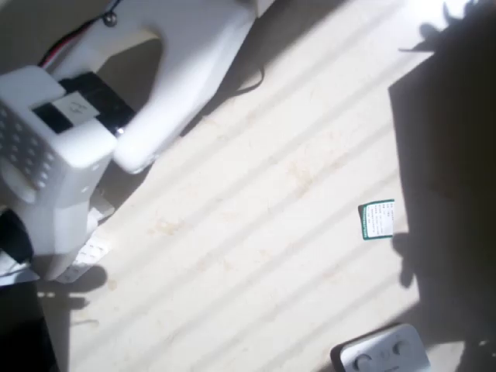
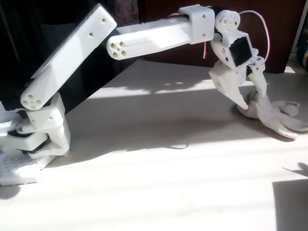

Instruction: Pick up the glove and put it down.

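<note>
Both fingers point(image 2: 251, 103) straddle the glove point(image 2: 274, 115) on the table point(image 2: 159, 183).

Your arm point(image 2: 144, 38) is all white printed plastic: boxy link segments whose ends show clusters of round holes, and a base point(image 2: 19, 173) with a perforated grid plate. At the wrist sits a black square servo face point(image 2: 239, 49), with thin red and white wires point(image 2: 262, 29) looping out toward 1 o'clock. From overhead, you see a black motor block with a small white label point(image 1: 77, 107) and a dark screw point(image 1: 111, 18) at 12 o'clock.
</note>
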`<state>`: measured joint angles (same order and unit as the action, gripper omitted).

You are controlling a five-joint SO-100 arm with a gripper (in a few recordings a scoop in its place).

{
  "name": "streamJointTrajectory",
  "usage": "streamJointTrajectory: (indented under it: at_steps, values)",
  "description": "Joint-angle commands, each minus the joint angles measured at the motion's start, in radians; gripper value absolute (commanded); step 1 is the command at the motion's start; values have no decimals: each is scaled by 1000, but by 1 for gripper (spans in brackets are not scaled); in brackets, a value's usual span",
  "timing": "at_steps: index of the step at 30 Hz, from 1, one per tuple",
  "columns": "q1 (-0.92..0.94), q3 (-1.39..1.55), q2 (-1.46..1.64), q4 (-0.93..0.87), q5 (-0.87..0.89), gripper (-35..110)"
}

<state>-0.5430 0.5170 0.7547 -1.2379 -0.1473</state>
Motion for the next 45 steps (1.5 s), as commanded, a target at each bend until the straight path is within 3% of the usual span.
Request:
streamJointTrajectory:
  at_steps: [1, 12, 26, 33, 45]
  values:
    - [-18, -38, 98, 8, 5, 17]
    - [-61, -38, -51, 147, 6, 17]
    - [-49, -38, -133, 161, 8, 16]
    - [-48, -38, -149, 196, 8, -1]
    - [-29, -38, -135, 207, -6, 0]
